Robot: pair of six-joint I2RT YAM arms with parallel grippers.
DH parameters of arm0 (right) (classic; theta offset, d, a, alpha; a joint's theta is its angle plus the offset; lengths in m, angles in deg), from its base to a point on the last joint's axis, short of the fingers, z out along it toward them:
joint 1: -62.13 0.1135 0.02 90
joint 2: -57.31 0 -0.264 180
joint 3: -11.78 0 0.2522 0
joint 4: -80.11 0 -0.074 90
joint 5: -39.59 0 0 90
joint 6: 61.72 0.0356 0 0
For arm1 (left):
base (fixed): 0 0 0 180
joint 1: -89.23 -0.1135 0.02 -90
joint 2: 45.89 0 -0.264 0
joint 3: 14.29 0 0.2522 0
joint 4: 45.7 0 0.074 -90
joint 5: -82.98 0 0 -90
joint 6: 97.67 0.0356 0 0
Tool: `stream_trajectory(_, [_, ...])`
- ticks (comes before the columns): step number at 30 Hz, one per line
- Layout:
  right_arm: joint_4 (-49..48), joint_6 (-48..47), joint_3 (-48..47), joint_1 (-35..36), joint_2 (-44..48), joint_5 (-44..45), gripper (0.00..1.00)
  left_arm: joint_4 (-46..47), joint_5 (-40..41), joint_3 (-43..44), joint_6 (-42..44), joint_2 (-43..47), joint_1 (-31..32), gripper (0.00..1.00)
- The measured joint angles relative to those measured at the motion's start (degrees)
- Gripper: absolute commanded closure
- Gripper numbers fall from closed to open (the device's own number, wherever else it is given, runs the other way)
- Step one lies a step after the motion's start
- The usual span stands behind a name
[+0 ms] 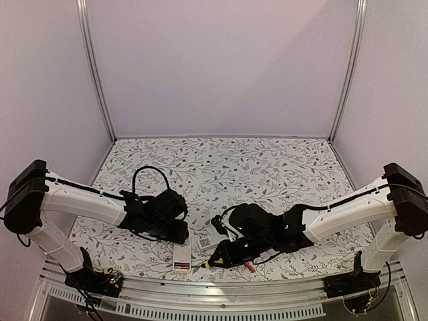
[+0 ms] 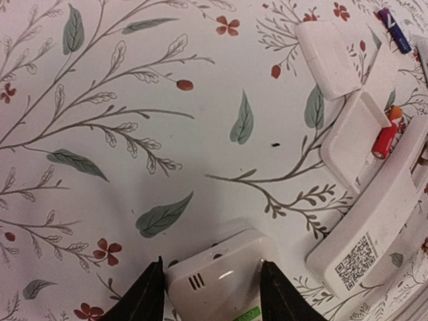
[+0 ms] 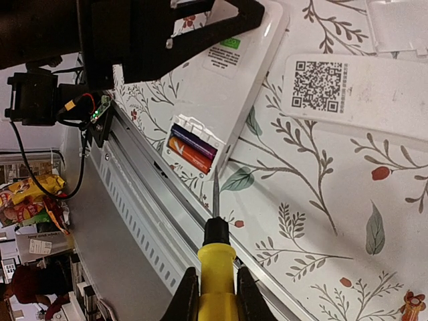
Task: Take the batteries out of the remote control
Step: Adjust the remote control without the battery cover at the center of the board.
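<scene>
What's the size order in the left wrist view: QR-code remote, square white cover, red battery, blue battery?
1. QR-code remote
2. square white cover
3. red battery and blue battery: they look about alike, so not ranked.

The remote [image 3: 234, 93] is smooth white plastic with a faint sheen; its batteries [image 3: 192, 148] wear glossy wrap; the screwdriver [image 3: 215, 254] has a glossy yellow plastic handle and a dull metal shaft; the bench [image 2: 200, 134] cover looks matt and printed; its rail [image 3: 134, 221] is ribbed grey metal.
</scene>
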Motion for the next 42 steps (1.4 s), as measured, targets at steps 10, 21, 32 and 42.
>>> stream_trajectory(10, [-0.39,0.0,0.02,0.0,0.0,-0.2,1.0,-0.07,0.0,0.02,0.0,0.0,0.0,0.53])
stream_trajectory(21, [-0.52,0.02,0.02,0.0,0.0,-0.26,1.0,-0.07,0.0,0.02,0.0,-0.02,0.0,0.54])
stream_trajectory(32, [1.55,1.18,0.07,-0.33,2.27,2.71,1.0,-1.51,0.07,-0.87,-2.95,1.25,0.2,0.31])
stream_trajectory(42, [2.56,-0.55,-1.75,-4.17,1.66,3.76,1.0,-6.6,-2.91,-4.2,-8.66,11.23,0.59,0.08])
